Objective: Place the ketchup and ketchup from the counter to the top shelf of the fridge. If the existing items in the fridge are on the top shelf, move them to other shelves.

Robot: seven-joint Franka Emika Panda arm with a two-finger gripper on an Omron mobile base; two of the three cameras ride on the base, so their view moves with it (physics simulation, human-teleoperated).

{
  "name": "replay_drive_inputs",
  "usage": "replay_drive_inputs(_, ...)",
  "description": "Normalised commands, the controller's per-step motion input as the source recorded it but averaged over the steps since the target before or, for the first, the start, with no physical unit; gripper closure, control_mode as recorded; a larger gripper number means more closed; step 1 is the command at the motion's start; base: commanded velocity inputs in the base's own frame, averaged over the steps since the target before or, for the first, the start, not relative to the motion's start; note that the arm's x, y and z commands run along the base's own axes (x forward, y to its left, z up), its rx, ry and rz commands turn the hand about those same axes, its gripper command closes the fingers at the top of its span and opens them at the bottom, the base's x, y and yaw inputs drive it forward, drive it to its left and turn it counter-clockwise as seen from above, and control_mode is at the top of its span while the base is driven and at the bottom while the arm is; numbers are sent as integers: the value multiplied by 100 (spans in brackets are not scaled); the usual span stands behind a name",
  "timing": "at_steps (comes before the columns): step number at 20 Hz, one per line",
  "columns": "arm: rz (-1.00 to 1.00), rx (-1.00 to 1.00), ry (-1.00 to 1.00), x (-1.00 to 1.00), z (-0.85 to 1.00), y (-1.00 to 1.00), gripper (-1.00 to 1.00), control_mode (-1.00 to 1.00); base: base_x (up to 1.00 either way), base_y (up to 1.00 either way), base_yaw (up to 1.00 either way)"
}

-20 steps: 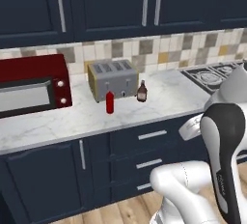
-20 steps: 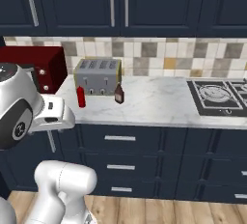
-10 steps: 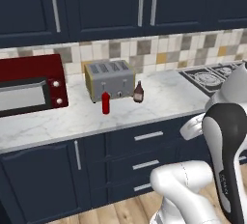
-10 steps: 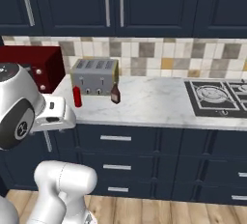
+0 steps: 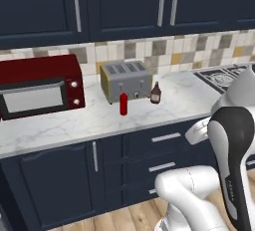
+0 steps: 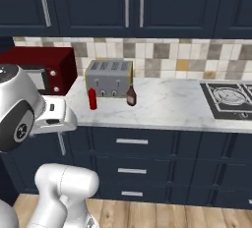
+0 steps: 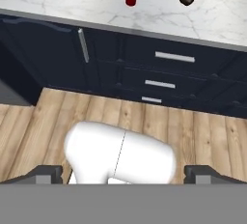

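Marbled surface (image 5: 74,125) carrying red ketchup bottle (image 5: 123,104) and maroon ketchup bottle (image 5: 155,93) before a toaster (image 5: 125,80), well apart from the pincer (image 7: 123,172), spread wide over wooden floor (image 7: 43,117), gripping nothing.

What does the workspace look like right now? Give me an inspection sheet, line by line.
Surface: marbled counter over navy cabinets.
Job's things: red ketchup and maroon ketchup both upright on the counter in front of the toaster, apart from each other.
Clutter: red microwave at the counter's left.
Gripper: gripper open, holding nothing, pointing down toward the floor, short of the counter.
Cables: nothing seen.
Surroundings: hob to the right, tiled backsplash, upper cabinets, wood floor.
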Motion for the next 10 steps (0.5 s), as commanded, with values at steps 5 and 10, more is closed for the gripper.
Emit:
replay_drive_inputs(5, 0, 0, 0, 0, 0, 0, -100, 100, 15, 14, 0)
replay_drive_inputs(10, 0, 0, 0, 0, 0, 0, -100, 100, 36, 0, 0)
